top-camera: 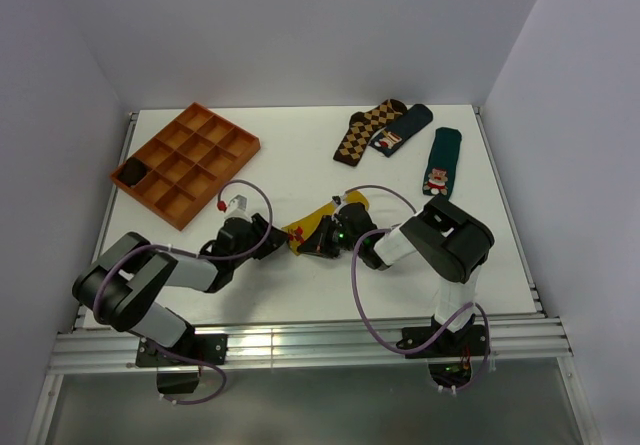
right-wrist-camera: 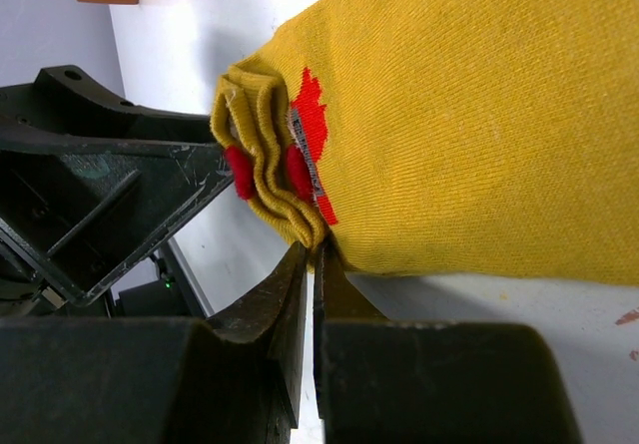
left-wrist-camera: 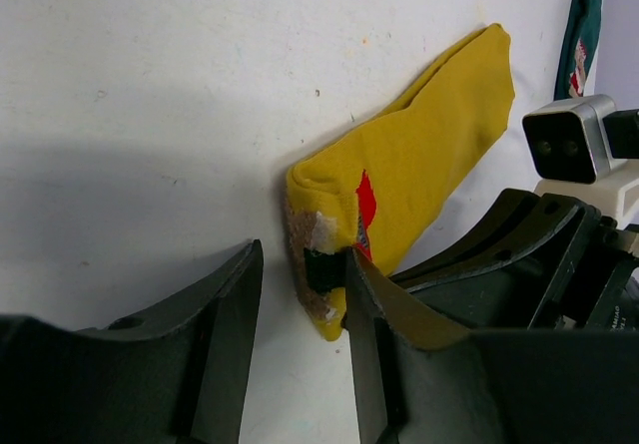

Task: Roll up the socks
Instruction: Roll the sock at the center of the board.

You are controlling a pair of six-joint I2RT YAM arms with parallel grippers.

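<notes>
The mustard-yellow sock (top-camera: 322, 220) lies on the white table between the two arms, its near end folded over so that red marks show (right-wrist-camera: 300, 170). My right gripper (right-wrist-camera: 316, 247) is shut, its tips pinching the lower edge of that folded end. My left gripper (left-wrist-camera: 303, 262) comes in from the other side with its jaws apart. The folded end (left-wrist-camera: 334, 234) sits just at their tips, against the right finger (left-wrist-camera: 389, 334), and bare table shows in the gap. The rest of the sock (left-wrist-camera: 439, 135) stretches away flat.
An orange-brown compartment tray (top-camera: 185, 162) stands at the back left with a dark item (top-camera: 132, 172) in one cell. A brown argyle sock (top-camera: 365, 131) and two dark green socks (top-camera: 403, 128) (top-camera: 440, 163) lie at the back right. Walls enclose the table.
</notes>
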